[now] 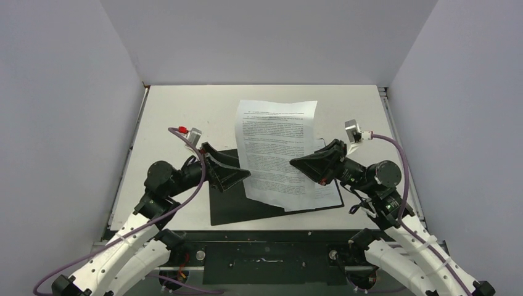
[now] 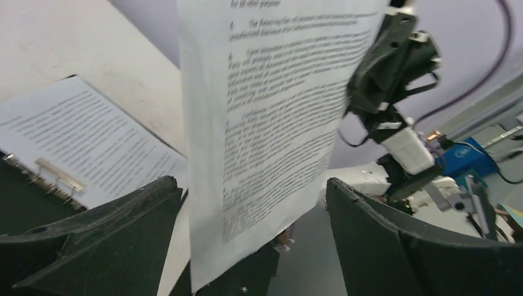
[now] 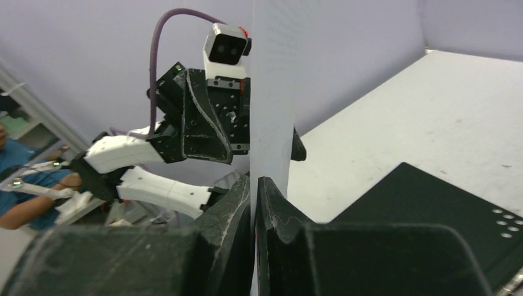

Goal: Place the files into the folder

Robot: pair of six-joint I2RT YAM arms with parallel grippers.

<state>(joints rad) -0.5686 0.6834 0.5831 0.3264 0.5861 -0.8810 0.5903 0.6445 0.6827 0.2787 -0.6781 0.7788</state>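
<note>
White paper, one printed sheet (image 1: 277,145), is held upright in the air above the open folder (image 1: 237,206), which lies black side up on the near middle of the table (image 1: 185,108). The right gripper (image 1: 296,163) is clamped on the sheet's right edge. The left gripper (image 1: 245,174) has its jaws wide apart, and the sheet's left edge stands between them, apparently untouched. A second sheet (image 1: 328,194) lies in the folder's right half, beside the ring clips (image 2: 52,172). The step in hand is judged to be lowering the raised sheet onto that one. It is best laid down bottom edge first and squared to the lower sheet — with the left jaws kept clear, so the loose edge is not snagged or creased.
</note>
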